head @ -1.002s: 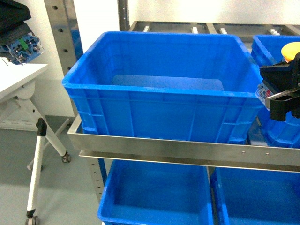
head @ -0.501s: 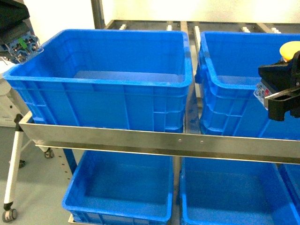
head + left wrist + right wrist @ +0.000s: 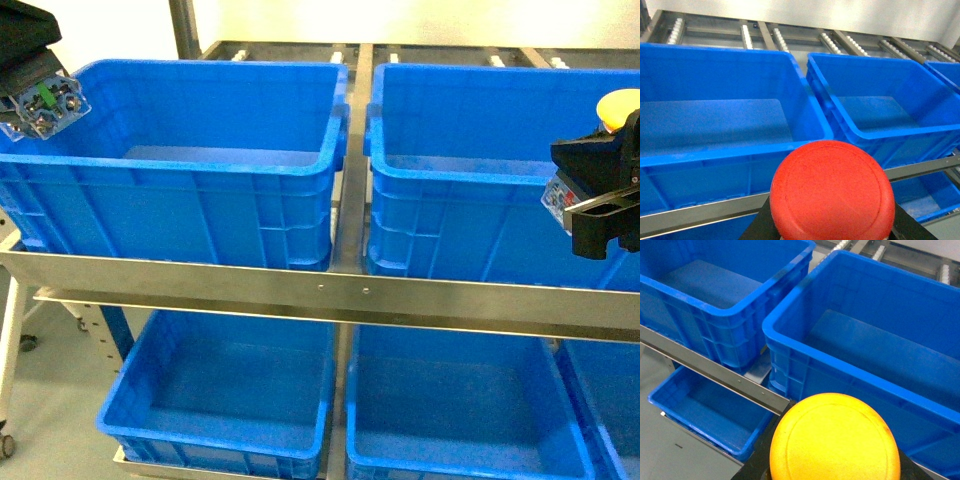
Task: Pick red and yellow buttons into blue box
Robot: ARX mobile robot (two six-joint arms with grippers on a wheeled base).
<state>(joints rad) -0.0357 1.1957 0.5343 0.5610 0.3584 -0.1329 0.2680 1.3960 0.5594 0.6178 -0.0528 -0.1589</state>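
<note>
Both bases visible: left gripper (image 3: 40,100) clamps red-capped button (image 3: 832,192); right gripper (image 3: 605,205) clamps yellow-capped button (image 3: 835,440), near deep blue plastic crate (image 3: 480,175)

Bright, even overhead light floods the rack, bleaching the back wall (image 3: 450,20) along the top of the head view to near-white and overexposing the yellow cap (image 3: 620,104) at right edge. Soft sheen lies on the floors of the blue crates (image 3: 230,160); the lower shelf sits in mild shadow. In the left wrist view the red cap (image 3: 832,192) at bottom centre looms close and slightly soft, while the crates behind stay sharp. In the right wrist view the yellow cap (image 3: 835,437) shows grainy glare; straight rims bow slightly toward the frame edges.
</note>
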